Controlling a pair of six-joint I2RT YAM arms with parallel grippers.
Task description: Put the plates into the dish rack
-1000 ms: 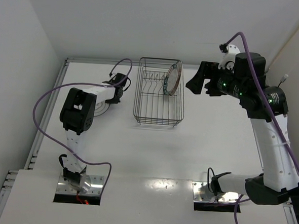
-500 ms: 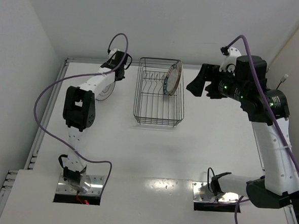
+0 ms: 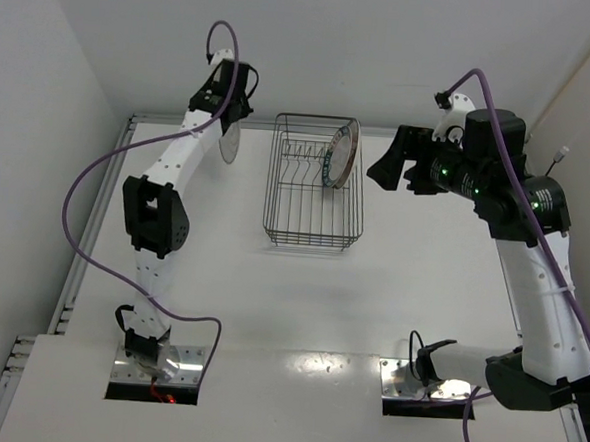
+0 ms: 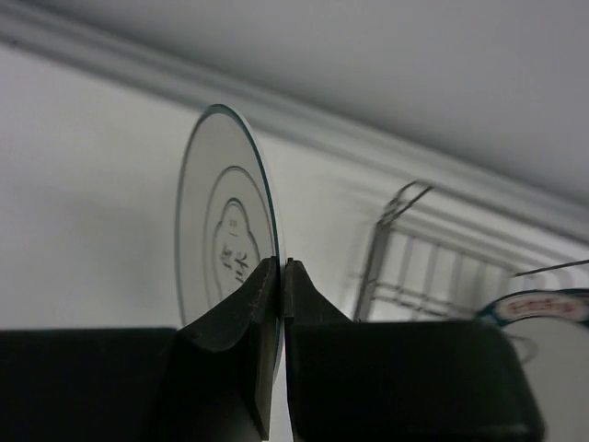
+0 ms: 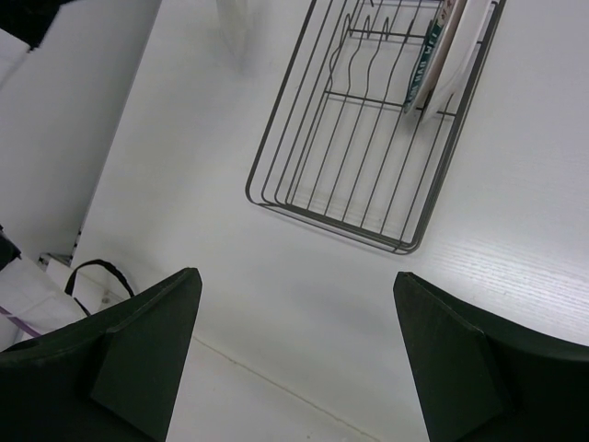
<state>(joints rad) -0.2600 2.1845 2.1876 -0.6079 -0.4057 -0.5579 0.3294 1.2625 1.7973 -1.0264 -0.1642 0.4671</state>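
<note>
- Left jaws – closed tight on the rim of the ringed plate (image 4: 221,253); the two pads pinch its upper edge with no gap to be seen.
- Ringed plate (image 3: 229,139) – white with thin dark rings, standing upright and nearly edge-on, hanging down below the left jaws' tips. The left arm (image 3: 184,159) is stretched high toward the far wall.
- Dish rack (image 3: 315,187) – dark wire basket on the desk (image 3: 300,301). From the left jaws it lies beyond and to the right (image 4: 405,267), apart from the held plate. From the right jaws it lies ahead and between the two fingers (image 5: 368,138).
- Teal-rimmed plate (image 5: 425,69) – on edge inside the rack, leaning at the rack's side nearest the right jaws; also seen at the far right of the left jaws' view (image 4: 543,308).
- Second plate (image 5: 457,55) – white, close against the teal-rimmed one on its outer side; its pattern cannot be made out.
- Right jaws – spread wide, nothing between them, held above the desk beside the rack and touching neither.
- Right arm (image 3: 533,256) – reared up at the desk's right side, a purple cable (image 3: 493,103) looping over it.
</note>
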